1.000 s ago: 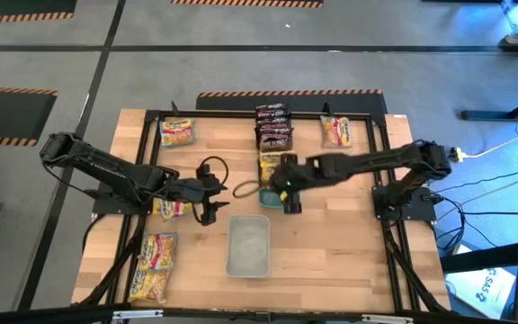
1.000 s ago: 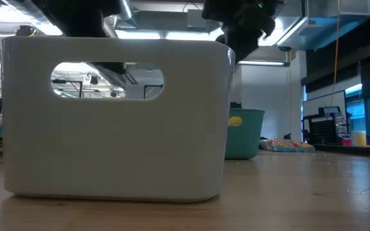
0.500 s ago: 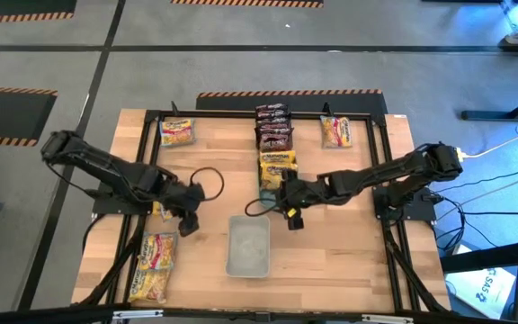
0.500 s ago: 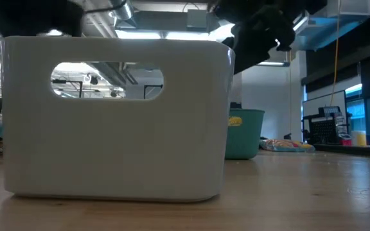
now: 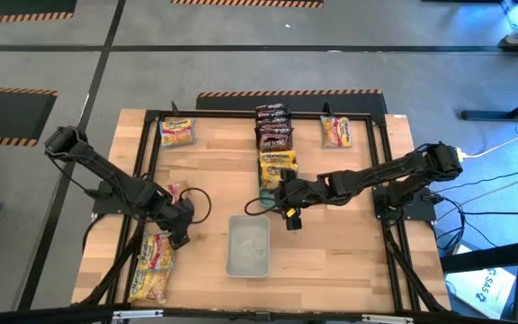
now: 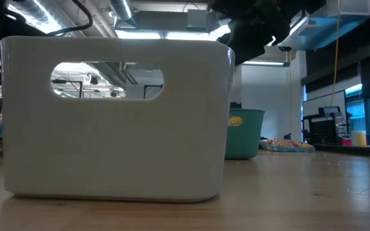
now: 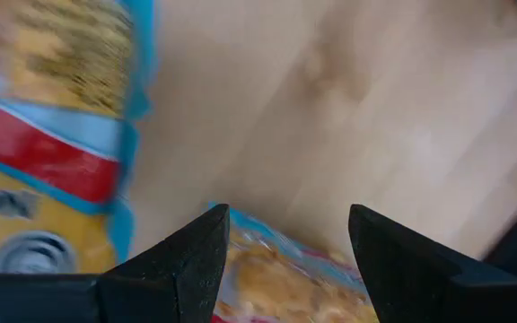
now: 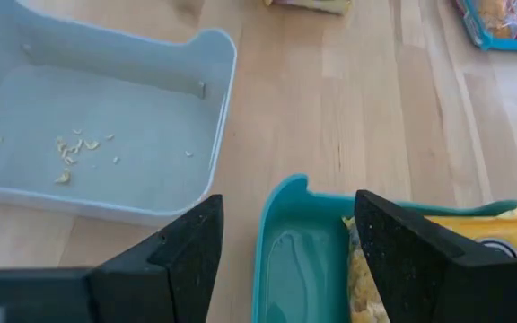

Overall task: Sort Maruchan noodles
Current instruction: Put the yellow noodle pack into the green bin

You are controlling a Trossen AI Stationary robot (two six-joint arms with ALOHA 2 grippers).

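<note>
Landmark: the pale tray (image 5: 247, 246), near the table's (image 5: 331, 252) front edge.
Left gripper (image 5: 179, 236): jaws open, empty, left of the tray, over pink-yellow packets (image 5: 154, 265).
Right gripper (image 5: 290, 216): jaws open, empty, behind the tray, above the teal tray (image 8: 305, 260) holding a yellow packet (image 8: 447, 256).
Free room: bare wood right of the tray.

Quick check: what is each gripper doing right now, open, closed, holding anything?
Left gripper: open, empty, over a noodle packet.
Right gripper: open, empty, above the teal tray.
</note>
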